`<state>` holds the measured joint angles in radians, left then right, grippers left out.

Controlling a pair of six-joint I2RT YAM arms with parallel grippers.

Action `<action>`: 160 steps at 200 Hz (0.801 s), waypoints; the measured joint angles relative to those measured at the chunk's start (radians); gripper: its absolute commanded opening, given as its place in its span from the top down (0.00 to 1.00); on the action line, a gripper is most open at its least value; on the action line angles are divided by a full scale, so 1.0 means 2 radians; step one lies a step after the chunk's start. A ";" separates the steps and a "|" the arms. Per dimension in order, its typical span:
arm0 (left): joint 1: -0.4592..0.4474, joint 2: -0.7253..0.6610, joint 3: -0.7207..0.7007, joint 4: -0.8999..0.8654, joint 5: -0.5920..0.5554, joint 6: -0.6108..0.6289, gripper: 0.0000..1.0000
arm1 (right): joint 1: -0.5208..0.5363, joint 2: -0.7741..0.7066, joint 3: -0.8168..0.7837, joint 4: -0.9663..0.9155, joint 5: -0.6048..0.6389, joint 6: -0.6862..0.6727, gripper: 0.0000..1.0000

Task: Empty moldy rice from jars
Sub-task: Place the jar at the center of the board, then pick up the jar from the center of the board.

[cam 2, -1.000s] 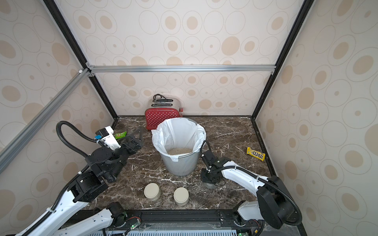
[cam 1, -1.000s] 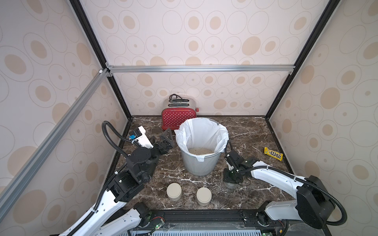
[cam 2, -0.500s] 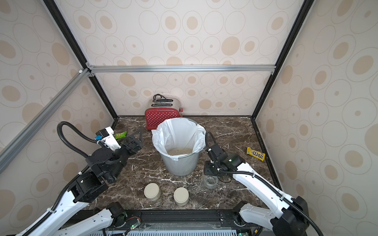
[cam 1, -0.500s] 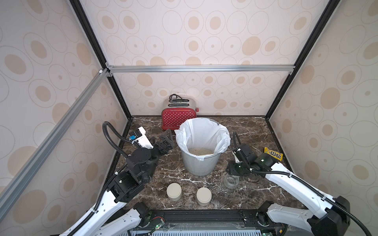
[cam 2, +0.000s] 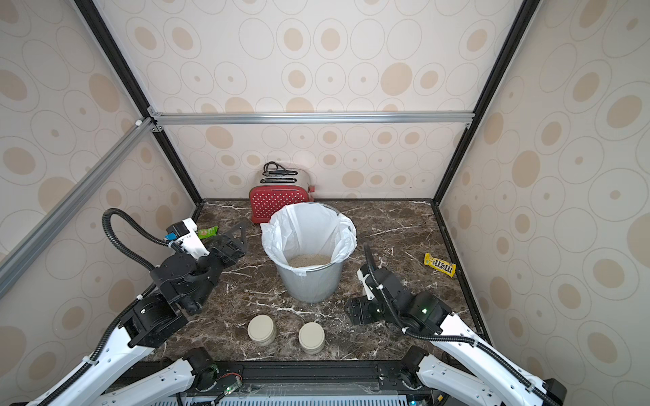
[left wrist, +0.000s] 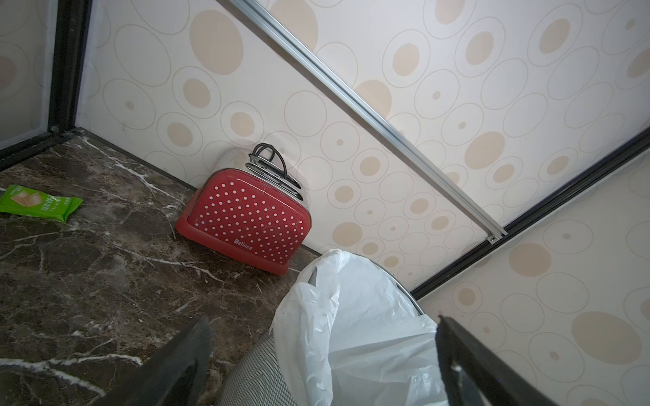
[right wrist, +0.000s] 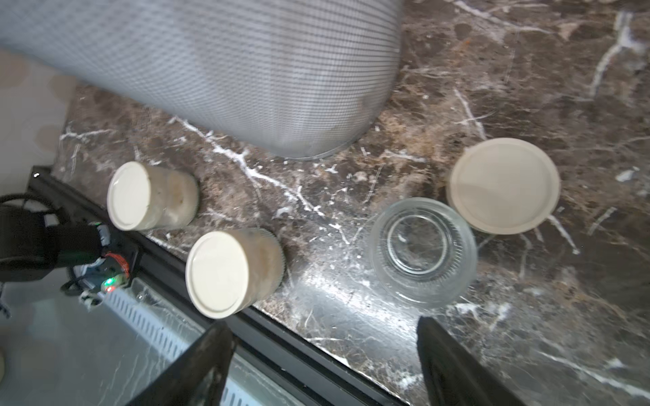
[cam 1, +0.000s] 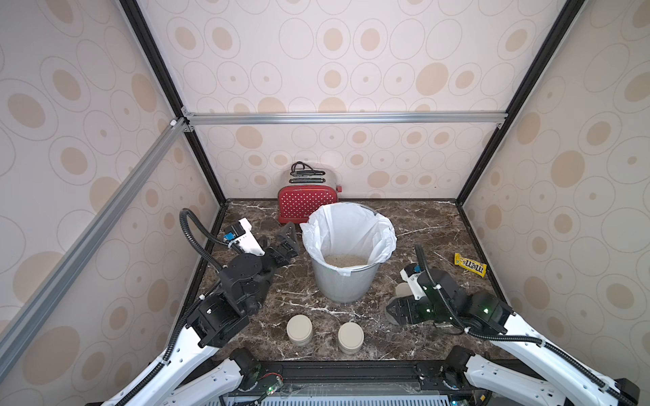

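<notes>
Rice [cam 1: 346, 261] lies in the lined bin [cam 1: 343, 288]; two lidded jars [cam 1: 299, 328] stand in front.

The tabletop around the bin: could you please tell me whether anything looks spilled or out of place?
One jar stands open and empty, its lid lying loose beside it. Pale specks near the bin may be spilled grains or marble veining; I cannot tell.

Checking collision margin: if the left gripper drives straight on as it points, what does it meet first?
Most likely the white liner at the rim of the grey bin: in the left wrist view it fills the gap ahead of the open left gripper. The red toaster sits off-line, farther back. Depth unclear.
</notes>
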<state>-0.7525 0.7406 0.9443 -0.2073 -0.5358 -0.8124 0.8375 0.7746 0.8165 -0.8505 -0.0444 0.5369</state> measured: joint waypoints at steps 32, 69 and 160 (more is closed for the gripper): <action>0.000 0.003 0.000 -0.001 -0.006 0.000 0.01 | 0.113 0.007 -0.019 0.030 0.030 -0.015 0.01; 0.000 0.002 0.000 -0.005 -0.010 0.000 0.01 | 0.215 0.096 -0.020 0.083 0.075 -0.053 0.01; 0.000 -0.003 0.000 -0.010 -0.012 0.000 0.01 | 0.238 0.242 0.005 0.188 0.084 -0.142 0.01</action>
<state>-0.7525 0.7345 0.9443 -0.2264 -0.5606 -0.8127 1.3136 1.2583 0.8272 -0.4747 0.1246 0.2523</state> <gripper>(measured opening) 0.989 0.987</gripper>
